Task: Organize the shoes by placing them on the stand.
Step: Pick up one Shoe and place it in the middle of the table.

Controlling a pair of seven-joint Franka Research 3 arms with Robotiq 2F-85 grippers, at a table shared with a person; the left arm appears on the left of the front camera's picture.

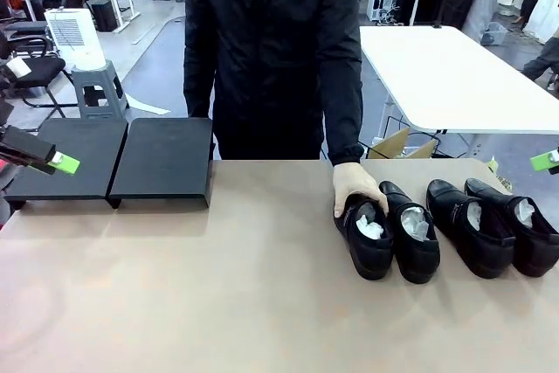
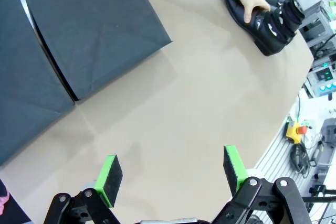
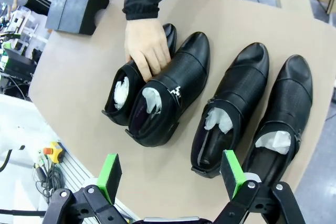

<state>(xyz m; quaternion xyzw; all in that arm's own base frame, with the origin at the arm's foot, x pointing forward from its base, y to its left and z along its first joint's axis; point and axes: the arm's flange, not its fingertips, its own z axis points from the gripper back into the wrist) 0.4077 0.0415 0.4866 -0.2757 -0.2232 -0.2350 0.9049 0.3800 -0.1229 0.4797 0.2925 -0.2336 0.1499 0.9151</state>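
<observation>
The left tool (image 2: 171,163) hangs over the near left part of the tan worktop (image 1: 218,303), its green pads (image 2: 110,174) spread wide with nothing between them. The right tool (image 3: 170,167) hovers at the right edge, jaws just as wide apart and also holding nothing. It looks down on the shoes (image 3: 231,103).

There are four glossy black shoes, and they lie side by side on the right half of the worktop, each stuffed with crumpled white paper. They form two pairs. The leftmost shoe (image 1: 367,246) touches the second shoe (image 1: 415,246). After a narrow strip of bare worktop come the third shoe (image 1: 472,233) and the fourth shoe (image 1: 524,238), just beside each other and angled slightly to the right.

A person's hand (image 1: 354,188) rests on the far end of the leftmost shoe, with the fingers curled over its upper.

Farther back on the left, the stand (image 1: 166,159) sits at the far edge of the worktop. It is made of two low, flat black platforms set side by side with a thin seam between them, and it lies well apart from the shoes.

The person (image 1: 271,50), in a dark jacket, stands at the far side between the stand and the shoes. Behind are a grey stool (image 1: 100,89) on the left and a white table (image 1: 454,76) on the right.
</observation>
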